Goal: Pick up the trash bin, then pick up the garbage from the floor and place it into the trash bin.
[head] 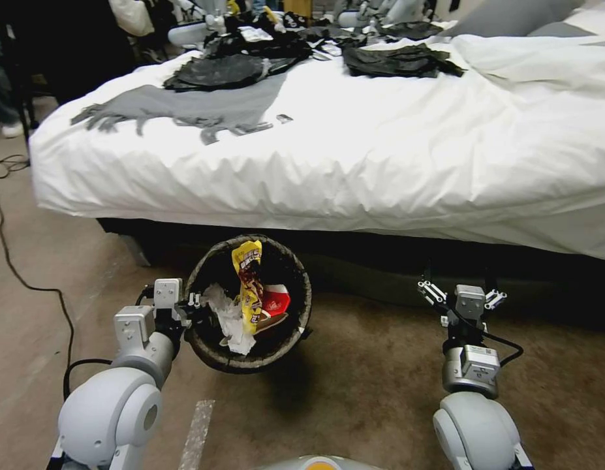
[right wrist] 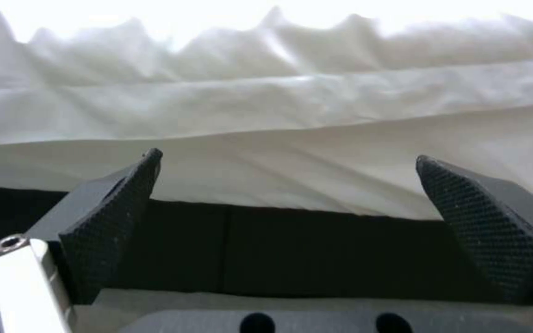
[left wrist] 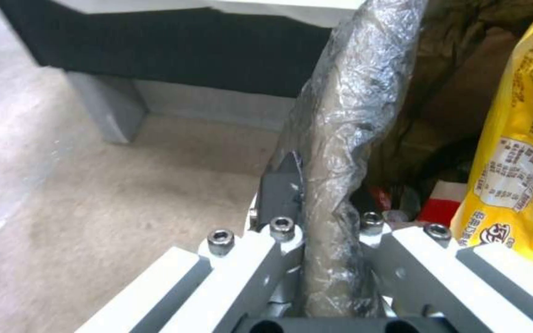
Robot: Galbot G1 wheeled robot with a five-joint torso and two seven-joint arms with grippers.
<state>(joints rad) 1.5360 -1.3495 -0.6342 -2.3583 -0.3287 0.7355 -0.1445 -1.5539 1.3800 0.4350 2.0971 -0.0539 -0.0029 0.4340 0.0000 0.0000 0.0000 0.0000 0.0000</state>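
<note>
The trash bin (head: 211,352), round and lined with a dark bag over its rim, hangs above the floor (head: 380,378) in front of the bed. My left gripper (head: 192,305) is shut on the bin's near-left rim (left wrist: 334,194), one finger outside and one inside. Garbage lies in the bin: a yellow snack wrapper (head: 248,281), crumpled white tissue (head: 227,320) and a red-and-white cup (head: 275,301). The wrapper (left wrist: 519,152) also fills one side of the left wrist view. My right gripper (head: 461,292) is open and empty, held low near the bed base, its pads (right wrist: 112,208) spread wide.
A bed with a white sheet (head: 354,150) spans the view, with dark clothes (head: 217,70) on top. Its dark base (head: 380,258) and a grey leg (left wrist: 103,111) stand just behind the bin. A black cable (head: 15,261) runs over the carpet at the left.
</note>
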